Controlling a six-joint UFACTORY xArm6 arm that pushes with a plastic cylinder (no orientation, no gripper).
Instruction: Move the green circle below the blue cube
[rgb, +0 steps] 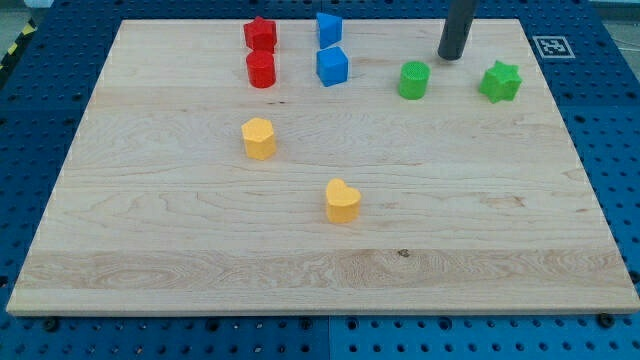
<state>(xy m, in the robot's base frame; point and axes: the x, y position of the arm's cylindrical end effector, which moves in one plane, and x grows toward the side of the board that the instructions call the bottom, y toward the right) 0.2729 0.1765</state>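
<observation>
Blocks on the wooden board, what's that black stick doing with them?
The stick is a robot arm's rod. My tip rests on the wooden board near the view's top, just up and right of the green circle, not touching it. The circle has to end up below the blue cube, which sits to its left, so that push isn't done yet. A green star, two red blocks, another blue block and two yellow blocks sit around them.
</observation>
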